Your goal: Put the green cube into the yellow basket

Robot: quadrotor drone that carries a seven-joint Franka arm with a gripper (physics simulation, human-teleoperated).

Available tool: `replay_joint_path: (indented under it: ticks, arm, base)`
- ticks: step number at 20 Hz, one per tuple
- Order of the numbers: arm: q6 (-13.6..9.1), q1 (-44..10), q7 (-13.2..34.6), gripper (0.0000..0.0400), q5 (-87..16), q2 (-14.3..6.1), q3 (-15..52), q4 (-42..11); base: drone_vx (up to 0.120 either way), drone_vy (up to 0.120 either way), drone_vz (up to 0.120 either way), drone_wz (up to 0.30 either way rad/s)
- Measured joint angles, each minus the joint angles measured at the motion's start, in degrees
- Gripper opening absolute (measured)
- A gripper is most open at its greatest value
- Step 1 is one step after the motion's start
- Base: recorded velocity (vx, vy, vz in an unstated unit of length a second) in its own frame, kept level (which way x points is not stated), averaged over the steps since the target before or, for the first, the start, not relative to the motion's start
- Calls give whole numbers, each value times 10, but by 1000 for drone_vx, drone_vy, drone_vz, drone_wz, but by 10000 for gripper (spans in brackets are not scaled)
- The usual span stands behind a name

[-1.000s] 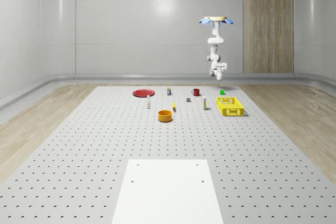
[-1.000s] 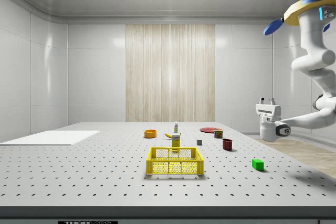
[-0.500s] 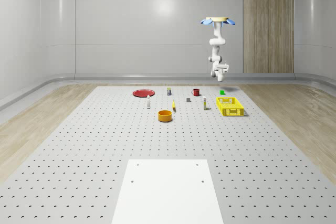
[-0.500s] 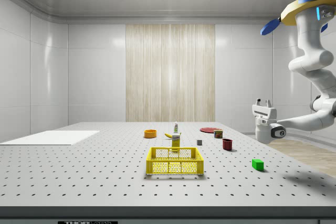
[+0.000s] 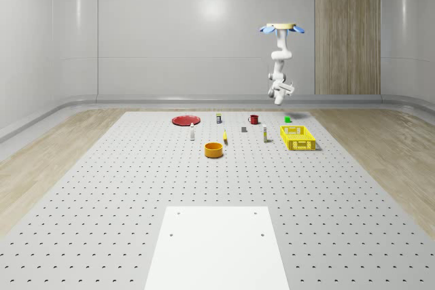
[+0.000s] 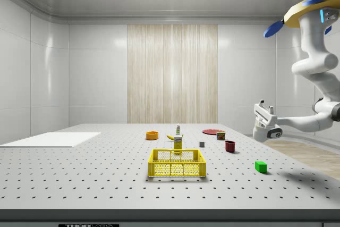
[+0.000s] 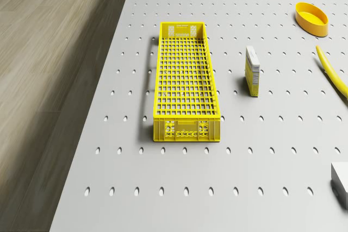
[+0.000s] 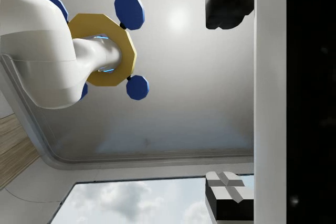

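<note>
White pincer (image 6: 265, 108) gapes wide, holding nothing, above the green cube (image 6: 260, 166).

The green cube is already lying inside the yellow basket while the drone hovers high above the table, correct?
Not quite. In the side view the green cube sits on the table, apart from the yellow basket, toward that view's right. The drone does hover high above the table.

Legible text: "THORLABS" on the table's front edge
</note>
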Motion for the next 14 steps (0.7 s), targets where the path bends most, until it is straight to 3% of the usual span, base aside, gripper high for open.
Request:
replay_joint_path:
  ticks: [4,9,11,14]
  arm:
    - [8,-39,29,400,-167,-14,112,-59]
    - [14,-128,112,400,-475,-50,293,-225]
    - [2,-180,162,400,-602,-67,357,-297]
    - [-33,-272,238,400,-754,-91,434,-377]
  base:
    - [0,0,-120,0]
    - [0,0,-120,0]
    - [0,0,-120,0]
    - [0,0,-120,0]
